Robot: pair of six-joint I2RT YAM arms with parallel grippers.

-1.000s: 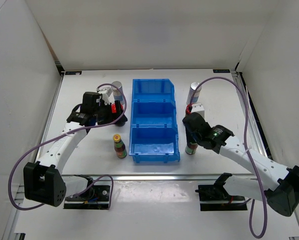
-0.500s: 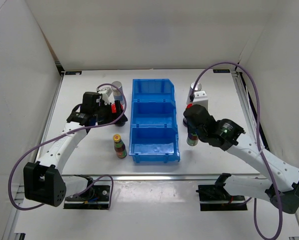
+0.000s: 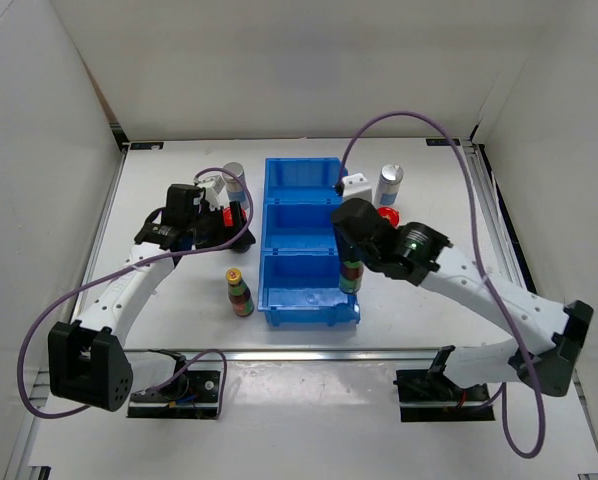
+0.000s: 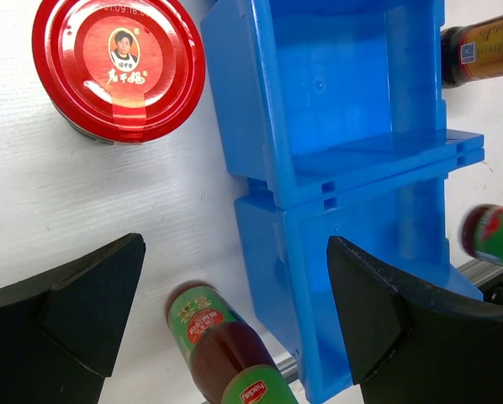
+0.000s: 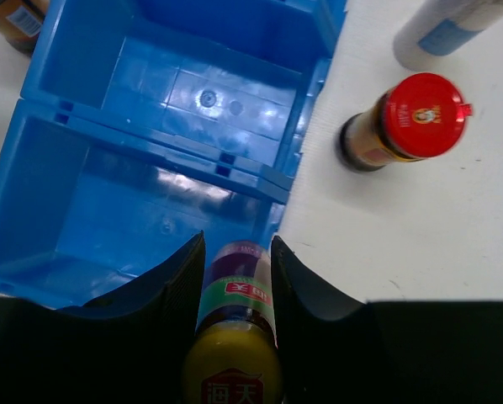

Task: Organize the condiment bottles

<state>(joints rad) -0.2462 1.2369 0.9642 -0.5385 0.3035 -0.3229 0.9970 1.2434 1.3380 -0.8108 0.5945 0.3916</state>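
My right gripper [image 3: 350, 262] is shut on a slim yellow-capped bottle [image 3: 350, 279] and holds it upright over the right edge of the blue bin's [image 3: 279, 215] near compartment. The held bottle [image 5: 235, 337] shows between the fingers in the right wrist view. My left gripper [image 3: 219, 228] is open and empty, above the table left of the bin, near a red-capped bottle [image 4: 119, 67]. A second yellow-capped bottle [image 3: 240, 292] stands left of the bin's near end. A silver-capped bottle [image 3: 234, 172] stands at the back left. Another silver-capped bottle [image 3: 389, 185] and a red-capped bottle [image 3: 387, 213] stand right of the bin.
The bin [image 5: 134, 168] has three compartments in a row, and all show bare floors. White walls enclose the table on three sides. Cables loop from both arms over the table.
My right gripper has lifted the yellow-capped bottle from the table right of the bin and carried it left, over the near compartment's edge. The left arm has not moved.
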